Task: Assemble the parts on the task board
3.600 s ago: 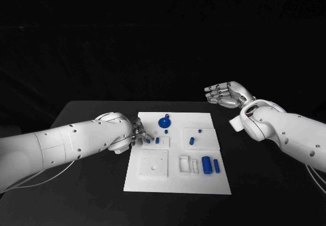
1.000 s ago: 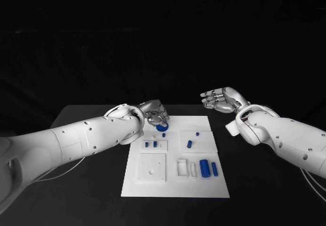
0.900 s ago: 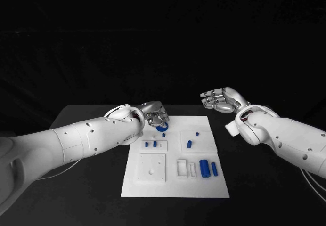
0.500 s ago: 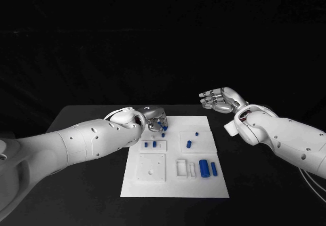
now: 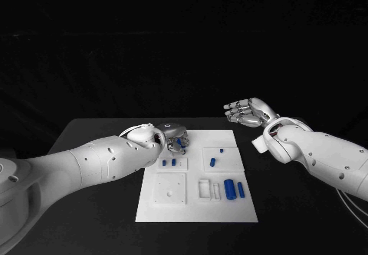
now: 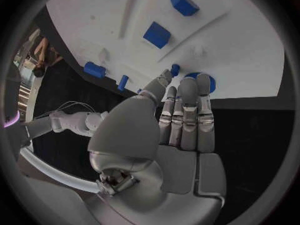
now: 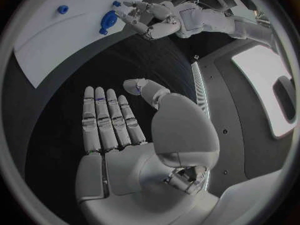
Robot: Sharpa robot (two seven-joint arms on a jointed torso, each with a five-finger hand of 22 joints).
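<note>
**Left hand over round blue part at board's far edge**

Left hand (image 5: 173, 133) at the far-left corner of the task board (image 5: 196, 210), fingers bent and close together, tips above the round blue part (image 6: 201, 81); whether they touch it, cannot tell. Nothing gripped. Right hand (image 5: 247, 112) raised off the worktop (image 5: 100, 159) beyond the board's far-right corner, fingers loosely apart, holding nothing. Two blue cylinders (image 5: 234, 188) lie near the board's right side.
</note>
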